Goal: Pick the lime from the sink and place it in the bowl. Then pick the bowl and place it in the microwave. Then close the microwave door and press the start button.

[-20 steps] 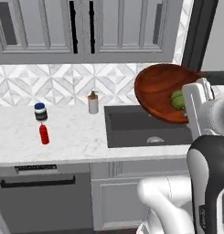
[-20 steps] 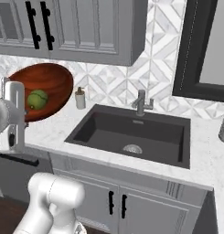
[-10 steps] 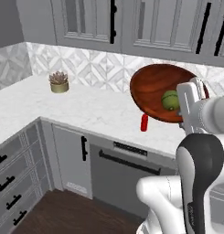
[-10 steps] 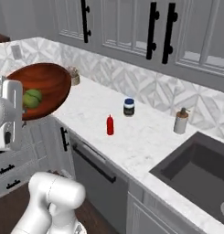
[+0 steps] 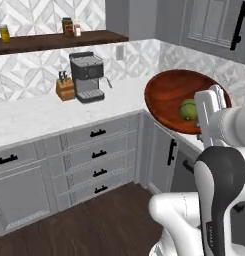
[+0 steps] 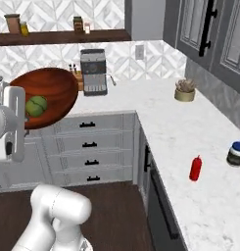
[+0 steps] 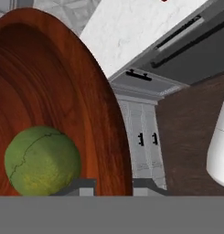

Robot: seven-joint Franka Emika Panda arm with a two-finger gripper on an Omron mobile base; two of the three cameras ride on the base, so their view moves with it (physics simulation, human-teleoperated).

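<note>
Tool [image 7: 113,185] was pinching the rim of the bowl [image 5: 179,97]; stiff wood, but the lime [image 5: 189,109] inside looked loose, probably rolls if tipped.

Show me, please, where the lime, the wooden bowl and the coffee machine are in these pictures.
lime [image 7: 42,161]: hand view, middle of its green skin.
wooden bowl [image 5: 169,97]: left base view, bare inner wall left of the fruit.
coffee machine [image 6: 93,66]: right base view, its dark upper body.
</note>
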